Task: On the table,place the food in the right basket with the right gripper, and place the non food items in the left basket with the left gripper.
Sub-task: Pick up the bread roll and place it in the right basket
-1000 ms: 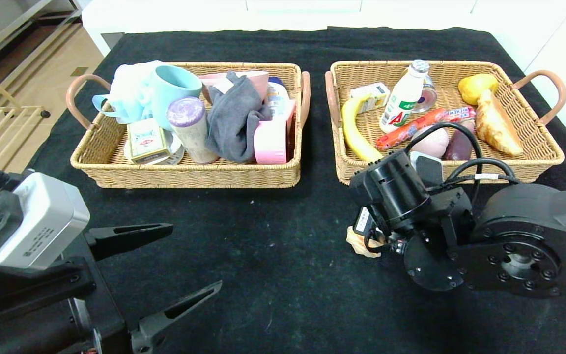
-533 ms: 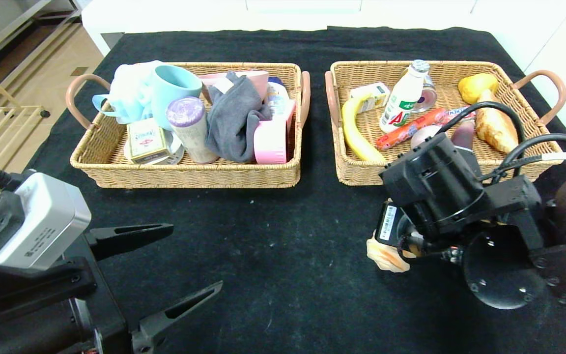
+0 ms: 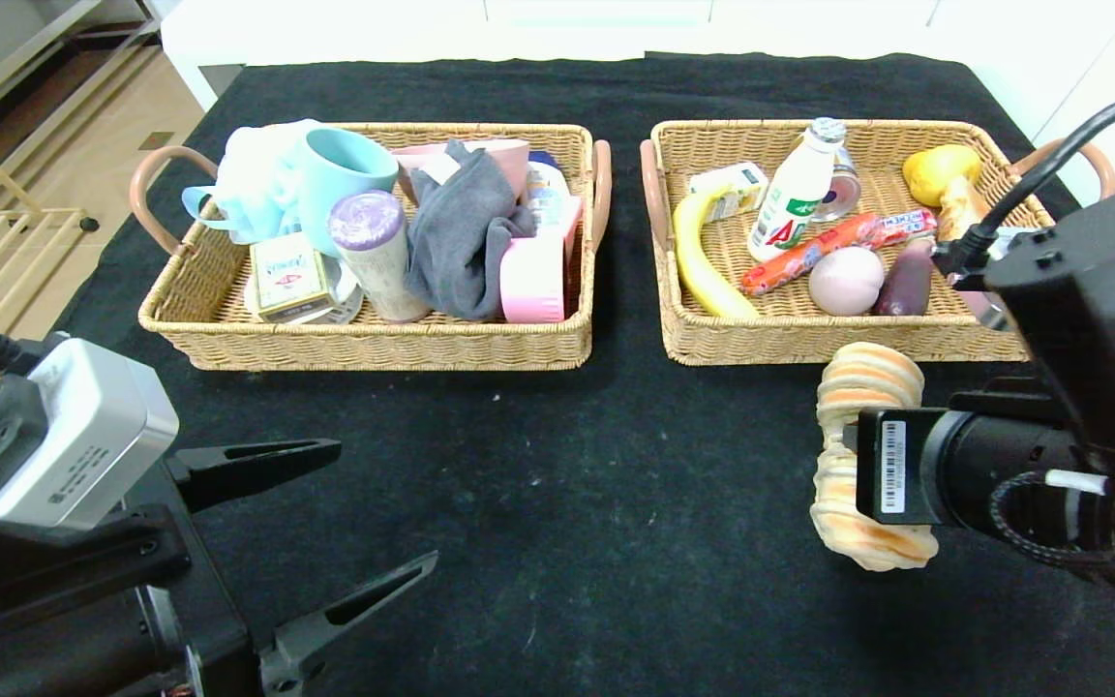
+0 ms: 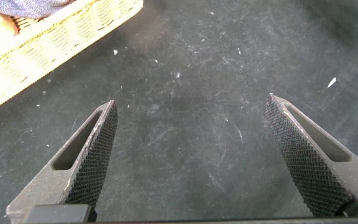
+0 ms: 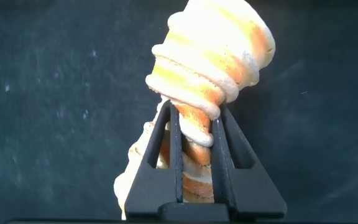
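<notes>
My right gripper [image 3: 845,457] is shut on a twisted orange-and-cream bread roll [image 3: 864,382] and holds it above the black table, just in front of the right wicker basket [image 3: 790,341]. In the right wrist view the roll [image 5: 213,56] is pinched between the two black fingers [image 5: 168,146] of the gripper [image 5: 194,115]. My left gripper [image 3: 386,503] is open and empty at the near left; in the left wrist view it [image 4: 191,102] hangs over bare cloth. The left wicker basket [image 3: 374,350] stands at the back left.
The right basket holds a banana [image 3: 698,261], a milk bottle [image 3: 790,203], a sausage [image 3: 828,242], a pink ball [image 3: 845,279], an aubergine [image 3: 904,281] and a lemon [image 3: 940,169]. The left basket holds a teal mug [image 3: 340,174], a grey cloth [image 3: 466,232], a pink box [image 3: 533,276] and a can [image 3: 374,252].
My right gripper has lifted the bread roll off the table and carried it to the right, turning the wrist. The left arm has not moved.
</notes>
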Tool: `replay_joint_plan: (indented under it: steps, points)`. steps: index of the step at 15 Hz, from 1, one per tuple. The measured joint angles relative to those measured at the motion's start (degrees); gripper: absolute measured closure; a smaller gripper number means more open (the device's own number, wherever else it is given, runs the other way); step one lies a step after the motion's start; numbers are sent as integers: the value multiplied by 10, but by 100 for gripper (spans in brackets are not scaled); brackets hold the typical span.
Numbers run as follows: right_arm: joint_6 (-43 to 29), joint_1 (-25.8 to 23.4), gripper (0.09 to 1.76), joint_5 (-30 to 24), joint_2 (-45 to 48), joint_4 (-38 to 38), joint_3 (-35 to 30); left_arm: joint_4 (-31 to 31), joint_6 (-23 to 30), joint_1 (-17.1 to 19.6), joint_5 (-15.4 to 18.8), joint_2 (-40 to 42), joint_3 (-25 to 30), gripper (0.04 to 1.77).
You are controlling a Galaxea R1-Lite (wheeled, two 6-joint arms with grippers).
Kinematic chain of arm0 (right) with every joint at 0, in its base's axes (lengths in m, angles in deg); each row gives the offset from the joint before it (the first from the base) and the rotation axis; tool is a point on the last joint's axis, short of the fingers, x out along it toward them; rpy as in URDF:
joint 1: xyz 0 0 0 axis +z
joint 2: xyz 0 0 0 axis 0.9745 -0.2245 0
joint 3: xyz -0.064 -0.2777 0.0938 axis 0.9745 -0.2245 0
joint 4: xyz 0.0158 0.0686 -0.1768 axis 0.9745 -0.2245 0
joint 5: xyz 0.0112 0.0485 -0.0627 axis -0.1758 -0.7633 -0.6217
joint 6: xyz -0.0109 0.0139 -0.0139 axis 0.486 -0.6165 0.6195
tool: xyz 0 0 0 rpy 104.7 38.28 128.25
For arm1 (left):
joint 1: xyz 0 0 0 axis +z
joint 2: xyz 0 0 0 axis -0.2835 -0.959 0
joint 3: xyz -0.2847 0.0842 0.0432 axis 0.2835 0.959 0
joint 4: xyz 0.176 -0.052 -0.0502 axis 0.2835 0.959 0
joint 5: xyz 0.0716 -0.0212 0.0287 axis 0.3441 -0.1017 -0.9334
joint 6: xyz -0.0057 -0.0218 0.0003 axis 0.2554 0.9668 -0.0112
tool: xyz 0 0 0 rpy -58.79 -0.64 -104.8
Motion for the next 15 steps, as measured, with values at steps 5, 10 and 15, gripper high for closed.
replay_joint_plan:
  steps: [5,10,15]
  points:
    - [109,-31,149,-10,28,14,9,0,1,1,-2,0,-2,9]
    - [166,-112,150,-71,16,85,18,-15,-1,1,-5,1,0,9]
    - [205,-222,150,-126,-20,135,46,-18,-1,5,-7,-7,4,9]
